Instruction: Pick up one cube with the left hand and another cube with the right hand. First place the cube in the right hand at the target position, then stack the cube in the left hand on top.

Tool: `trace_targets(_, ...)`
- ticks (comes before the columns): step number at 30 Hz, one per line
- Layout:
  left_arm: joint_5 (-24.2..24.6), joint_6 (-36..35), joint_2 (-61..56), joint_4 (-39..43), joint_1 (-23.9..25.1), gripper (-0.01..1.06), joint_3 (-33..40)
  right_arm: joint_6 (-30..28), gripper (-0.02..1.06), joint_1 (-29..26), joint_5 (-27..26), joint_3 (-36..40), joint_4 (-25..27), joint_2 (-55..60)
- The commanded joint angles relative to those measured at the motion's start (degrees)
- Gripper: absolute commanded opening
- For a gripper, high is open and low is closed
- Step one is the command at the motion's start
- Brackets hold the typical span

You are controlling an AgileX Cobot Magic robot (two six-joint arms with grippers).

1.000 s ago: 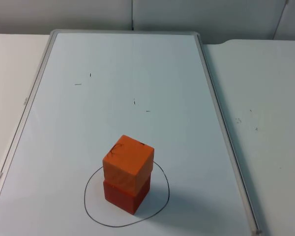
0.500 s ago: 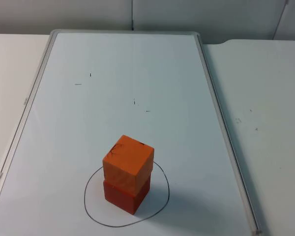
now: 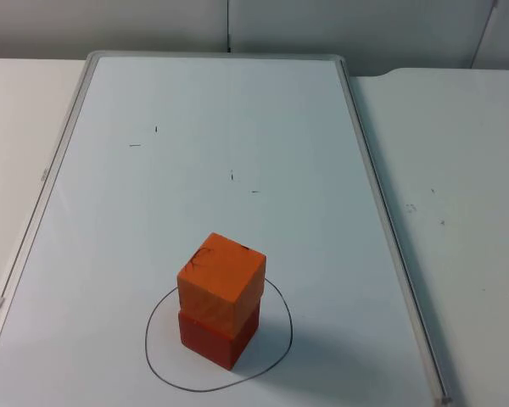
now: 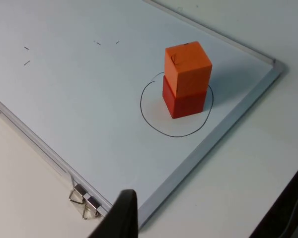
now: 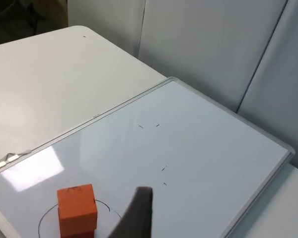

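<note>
Stack built, both arms pulled back

The orange cube (image 3: pixel 221 281) sits slightly skewed on the red cube (image 3: pixel 217 337) inside the drawn circle (image 3: pixel 280 339) on the whiteboard (image 3: pixel 237 127). I cannot tell either pincer's state. I'd say a knock to the surface could topple that twisted top cube

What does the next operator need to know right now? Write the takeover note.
Left gripper: drawn back above the whiteboard's edge, holding nothing visible.
Right gripper: raised over the whiteboard, also holding nothing visible.
Things: light orange cube sits on the darker red-orange cube, slightly twisted against it, both inside the drawn circle.
Done: both cubes placed, stack standing.
Left: nothing visible, beyond perhaps parking the arms.
</note>
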Motion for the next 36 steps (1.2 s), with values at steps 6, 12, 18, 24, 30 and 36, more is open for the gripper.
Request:
trace_targets(6, 0.0, -0.4, -0.2, 0.0, -0.3, 1.05, 0.1, -2.0, 0.86, 0.2, 6.2, 0.3, 3.1, -3.2)
trace_targets(12, 0.0, -0.4, -0.2, 0.0, -0.3, 1.05, 0.1, -5.3, 0.86, 0.2, 8.4, 8.3, 9.8, -15.4)
trace_targets(18, 0.0, -0.4, -0.2, 0.0, -0.3, 1.05, 0.1, -5.3, 0.86, 0.2, 16.5, 12.4, 13.6, -28.6)
trace_targets(24, 0.0, -0.3, -0.2, 0.0, -0.3, 1.05, 0.1, -5.7, 0.86, 0.2, 24.2, 12.4, 15.3, -35.9)
trace_targets(30, 0.0, -0.3, -0.2, 0.9, -0.4, 1.05, 0.1, -8.9, 0.86, 0.7, 25.9, 14.8, 17.8, -35.9)
trace_targets(36, 0.0, -0.3, -0.2, 1.2, -0.4, 1.05, 0.1, -8.9, 0.86, 0.7, 23.1, 18.1, 17.8, -35.9)
